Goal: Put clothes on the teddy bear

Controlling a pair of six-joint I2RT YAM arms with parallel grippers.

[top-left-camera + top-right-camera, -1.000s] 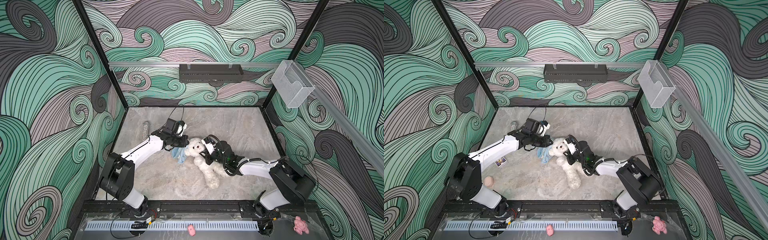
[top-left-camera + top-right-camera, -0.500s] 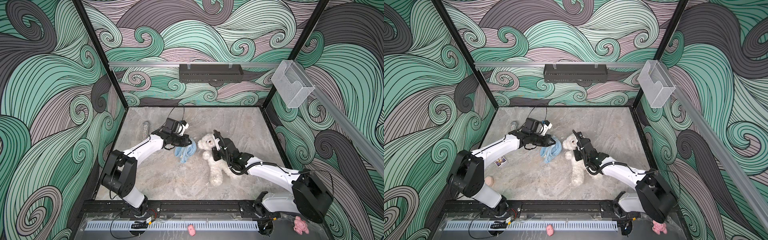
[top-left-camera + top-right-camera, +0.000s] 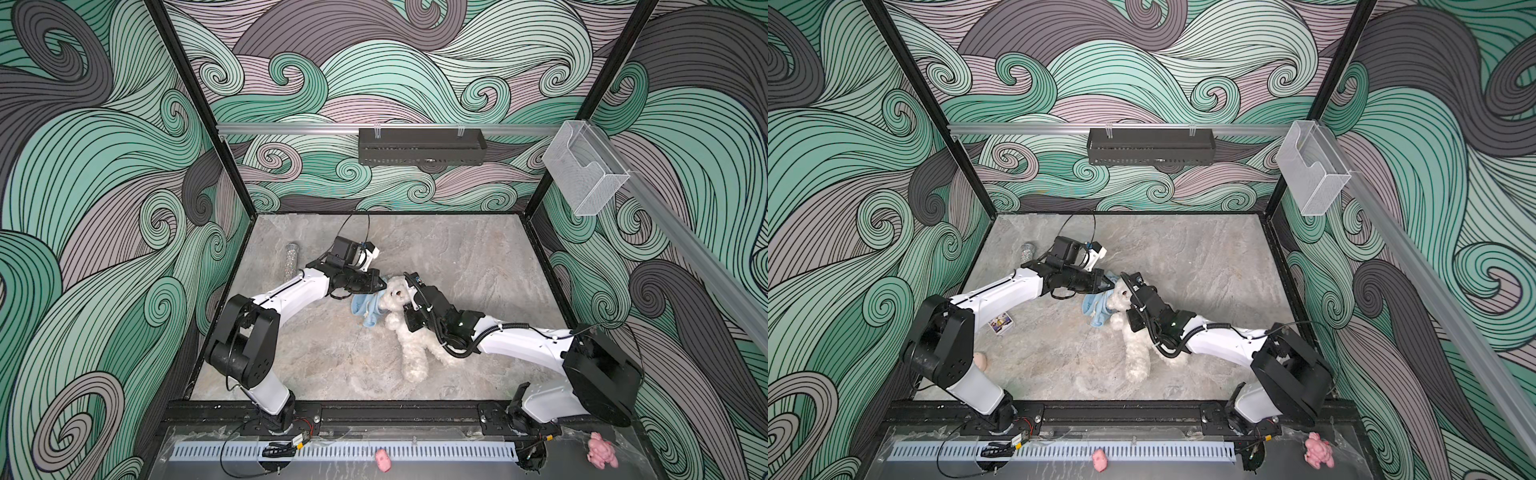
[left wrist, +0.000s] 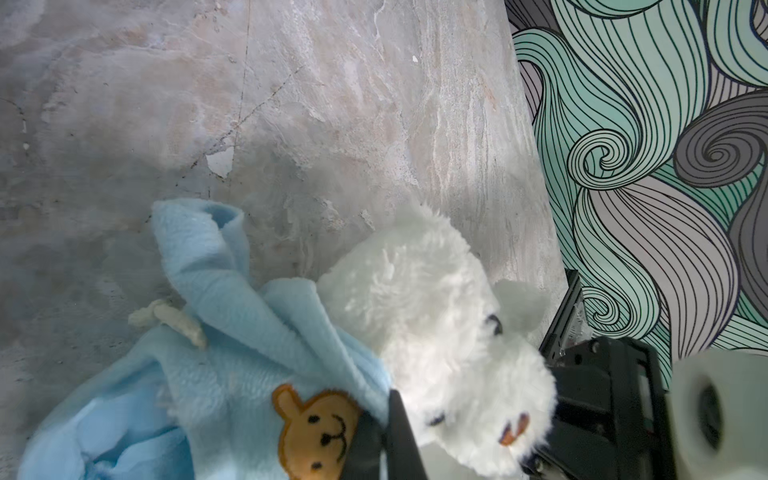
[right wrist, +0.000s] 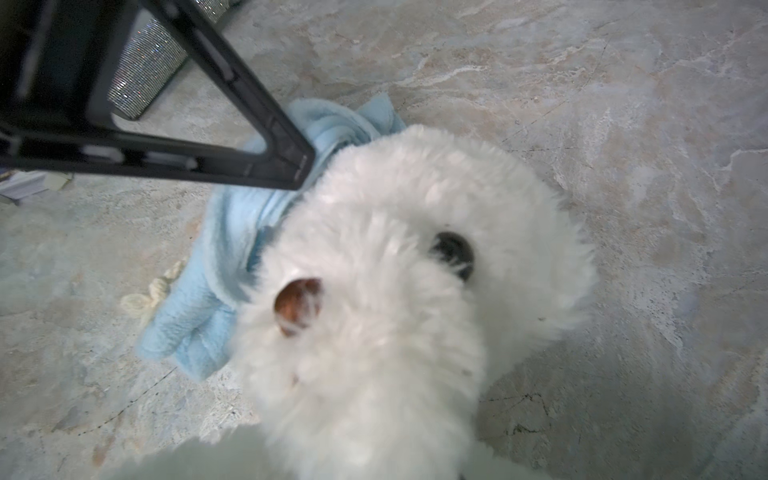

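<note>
Fingers (image 4: 401, 440) of my left gripper (image 3: 380, 286) pinch blue garment (image 3: 365, 309) | my right gripper (image 3: 410, 280) clamps teddy bear (image 3: 410, 337) head, just right of garment

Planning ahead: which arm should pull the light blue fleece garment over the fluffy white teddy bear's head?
Probably left: left gripper pinches the blue fleece garment beside the white teddy bear; right gripper holds the bear.

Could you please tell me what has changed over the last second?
The right gripper, gripping the fluffy white teddy bear, swung its head rightwards away from the light blue fleece garment, then back against it. The left gripper stayed shut on the garment's edge.
</note>
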